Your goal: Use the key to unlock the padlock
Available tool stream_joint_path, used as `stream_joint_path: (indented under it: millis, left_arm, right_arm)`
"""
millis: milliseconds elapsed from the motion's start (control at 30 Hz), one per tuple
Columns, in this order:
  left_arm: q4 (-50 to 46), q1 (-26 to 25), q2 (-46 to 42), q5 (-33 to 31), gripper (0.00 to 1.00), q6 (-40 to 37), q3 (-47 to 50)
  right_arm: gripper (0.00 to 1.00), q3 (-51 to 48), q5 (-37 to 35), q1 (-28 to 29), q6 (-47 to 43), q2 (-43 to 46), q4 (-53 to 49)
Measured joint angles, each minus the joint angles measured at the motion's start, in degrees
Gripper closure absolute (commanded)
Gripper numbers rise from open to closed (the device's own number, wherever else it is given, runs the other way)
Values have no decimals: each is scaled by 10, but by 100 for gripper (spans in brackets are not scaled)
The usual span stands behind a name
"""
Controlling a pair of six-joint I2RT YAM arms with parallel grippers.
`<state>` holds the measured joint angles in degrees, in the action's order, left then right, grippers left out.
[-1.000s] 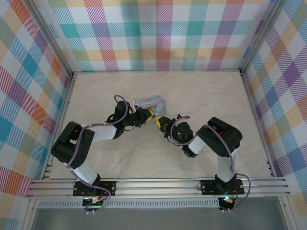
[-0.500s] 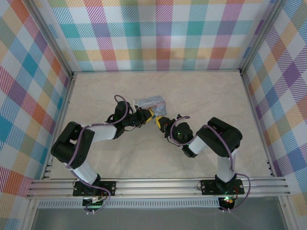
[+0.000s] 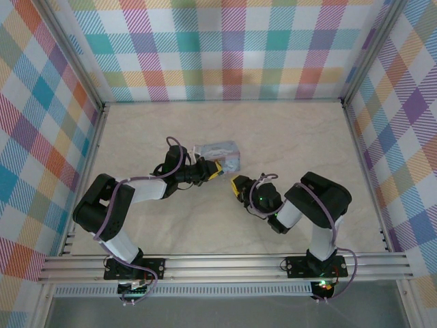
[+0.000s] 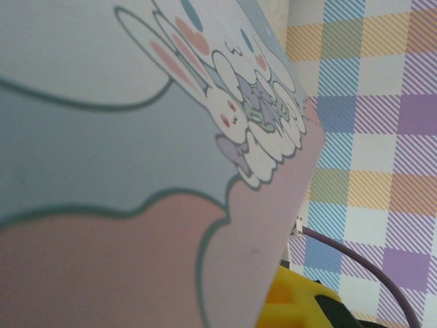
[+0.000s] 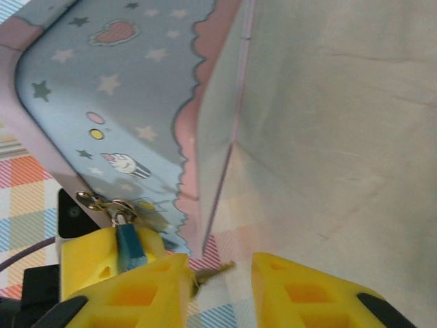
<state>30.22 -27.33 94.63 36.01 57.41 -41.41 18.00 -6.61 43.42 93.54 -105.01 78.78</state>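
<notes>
The pale blue tin [image 3: 222, 152] lies mid-table, and my left gripper [image 3: 212, 169] is shut on the padlock at its near side. Its cartoon lid [image 4: 102, 137] is very close in the left wrist view, with one yellow finger [image 4: 293, 307] showing below it. The tiny padlock [image 5: 128, 247] hangs from the clasp on the tin [image 5: 116, 89], between the fingers of the left gripper [image 5: 85, 263]. My right gripper [image 3: 237, 186] stands a little to the right of the tin. Its jaws [image 5: 220, 270] are apart, and the brass key [image 5: 213, 272] rests against the left finger alone, pointing into the gap.
Bare beige table [image 3: 287, 137] spreads behind and to the right of the tin. Checked walls [image 3: 232, 48] and metal frame posts close in three sides. A purple cable [image 4: 369, 260] runs past the tin's corner.
The right gripper has drawn back from the tin toward the near right, and its jaws have parted. The tin has shifted slightly right and turned in the left gripper's hold.
</notes>
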Motion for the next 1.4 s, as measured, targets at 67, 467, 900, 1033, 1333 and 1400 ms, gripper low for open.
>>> stream_joint_path:
  millis: [67,467,900,1033,1333,1400]
  left_arm:
    - [-1,0,0,1,99,-1,0]
    - [-42,-1,0,16,97,-30,-8]
    - [-68,-12,1,25,96,-37,-19]
    - [-74,-12,1,25,96,-40,-21]
    - [-79,-14,1,25,96,-39,-25]
    - [-81,-14,1,25,96,-39,-26]
  right_arm:
    - [71,-14,1,0,-9,20,-17]
    - [59,5,12,0,-177,322,-419]
    - [54,168,12,2,-473,358,-810]
    - [54,213,12,9,-550,331,-862]
    - [53,315,8,48,-670,252,-936]
    - [53,330,4,52,-686,240,-943]
